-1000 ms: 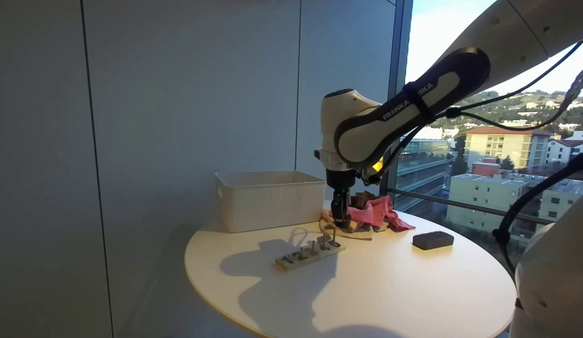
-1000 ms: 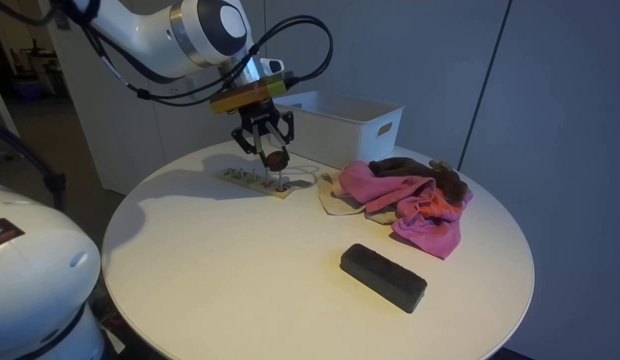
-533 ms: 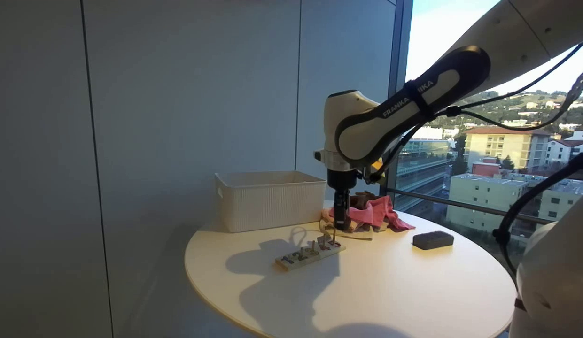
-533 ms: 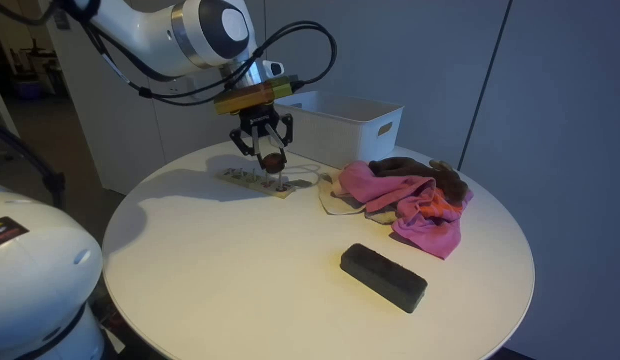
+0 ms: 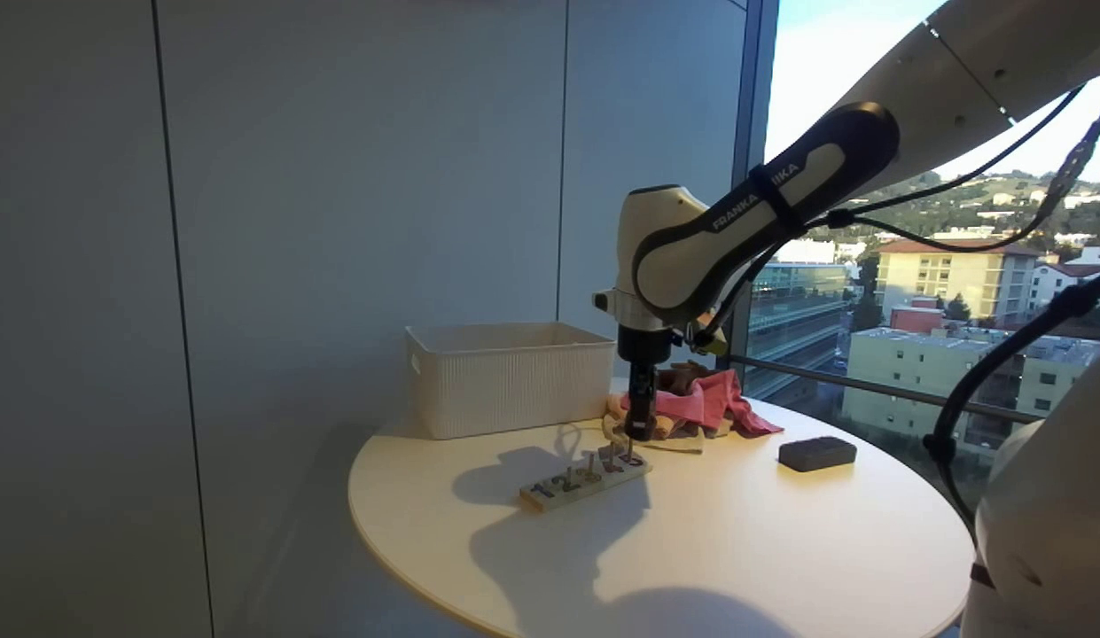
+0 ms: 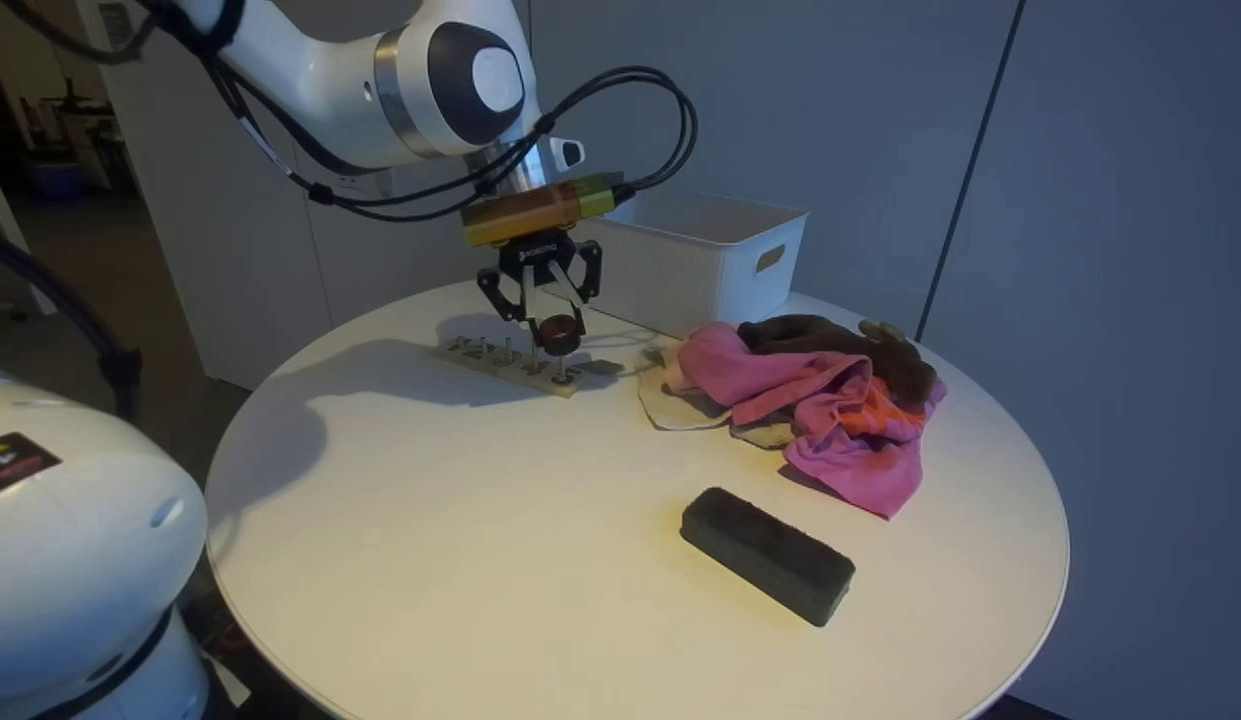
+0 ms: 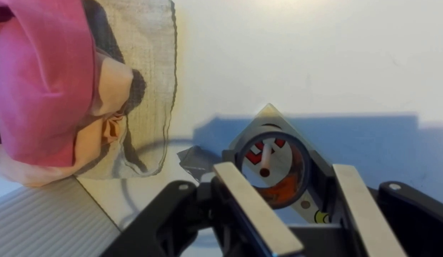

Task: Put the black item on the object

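My jaws clasp the black ring point(image 7: 306, 167) from both sides; its opening frames a peg point(image 7: 266, 159) and red markings point(image 7: 253, 157) on a pale board point(image 7: 269, 114), though whether the peg enters the ring cannot be told from this angle. Upper left, pink cloth point(image 7: 46, 89) lies bunched partly over beige cloth point(image 7: 153, 71) on the white bench point(image 7: 314, 71); lower left, a ribbed light surface point(image 7: 53, 225) fills the corner.

Daylight is admitted by the window point(image 5: 922, 275) at right in an exterior view, the wall point(image 5: 363, 177) dimly lit; in the wrist view, bluish shadow point(image 7: 364, 142) is cast at right, glare point(image 7: 289, 3) at top.
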You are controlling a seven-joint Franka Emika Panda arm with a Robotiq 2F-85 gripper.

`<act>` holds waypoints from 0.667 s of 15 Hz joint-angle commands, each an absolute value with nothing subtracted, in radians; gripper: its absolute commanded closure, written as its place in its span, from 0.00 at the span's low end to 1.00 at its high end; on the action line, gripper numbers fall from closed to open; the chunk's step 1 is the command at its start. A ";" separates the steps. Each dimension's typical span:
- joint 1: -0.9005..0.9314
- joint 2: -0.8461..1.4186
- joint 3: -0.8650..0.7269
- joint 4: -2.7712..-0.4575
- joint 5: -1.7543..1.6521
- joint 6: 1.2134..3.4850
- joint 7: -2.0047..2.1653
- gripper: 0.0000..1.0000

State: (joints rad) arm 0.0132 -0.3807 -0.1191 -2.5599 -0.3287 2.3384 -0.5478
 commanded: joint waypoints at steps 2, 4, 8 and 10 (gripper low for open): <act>0.026 -0.325 -0.141 -2.530 -0.273 2.375 -0.641 0.24; 0.020 -0.315 -0.134 -2.525 -0.268 2.373 -0.644 0.17; 0.020 -0.314 -0.133 -2.526 -0.259 2.372 -0.660 0.00; 0.021 -0.310 -0.136 -2.523 -0.246 2.368 -0.670 0.00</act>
State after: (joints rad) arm 0.0138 -0.3177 -0.1303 -2.5436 -0.2858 2.3636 -0.6291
